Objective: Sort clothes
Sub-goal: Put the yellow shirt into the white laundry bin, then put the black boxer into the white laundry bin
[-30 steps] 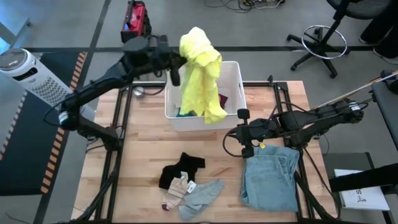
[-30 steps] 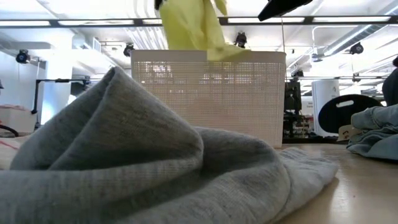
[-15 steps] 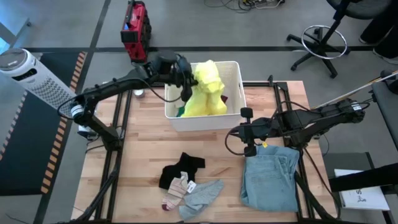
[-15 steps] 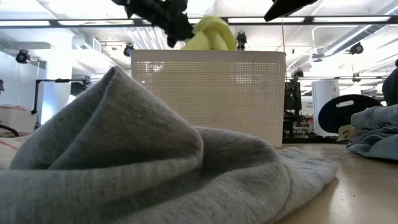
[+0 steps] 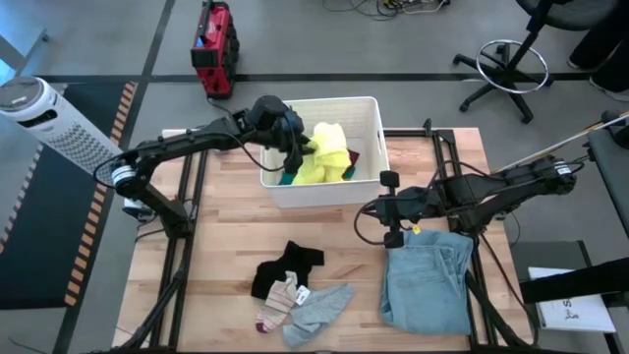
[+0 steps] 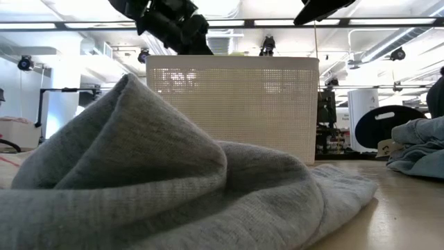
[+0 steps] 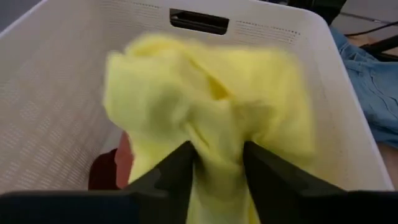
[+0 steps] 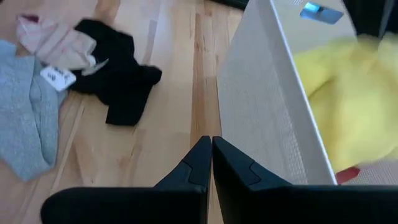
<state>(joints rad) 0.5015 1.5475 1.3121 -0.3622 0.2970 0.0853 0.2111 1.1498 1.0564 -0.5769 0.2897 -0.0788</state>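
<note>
The bright yellow top (image 5: 324,157) is bunched inside the white slatted basket (image 5: 369,113), over maroon (image 5: 353,159) and teal (image 5: 286,179) pieces. My left gripper (image 5: 298,155) is down in the basket, opening to let go of the top; it also shows in the left wrist view (image 7: 217,165). My right gripper (image 5: 391,238) is shut and empty, above the table near the light blue jeans (image 5: 428,280), which lie flat on the table's right. A black item (image 5: 285,267), a striped sock (image 5: 278,303) and a grey item (image 5: 319,310) lie at the near middle. My left gripper loosely has a bunched fold of the yellow top (image 7: 219,140) between its two fingers (image 7: 175,171), in several layers. The fingers slant down into the basket from the table's left. The top lies heaped ahead of the fingers in the basket.
The basket stands at the table's far middle; in the low view its wall (image 6: 232,104) rises behind the grey item (image 6: 152,187). Bare wood (image 5: 216,226) lies between basket and near pile. A red machine (image 5: 213,44), a white fan (image 5: 44,113) and a chair base (image 5: 506,69) stand off the table.
My left gripper has come down from high above the basket's far left into the basket, and is opening to let go of the yellow top. The top, which hung long and draped over the basket, has sunk and bunched up inside it.
</note>
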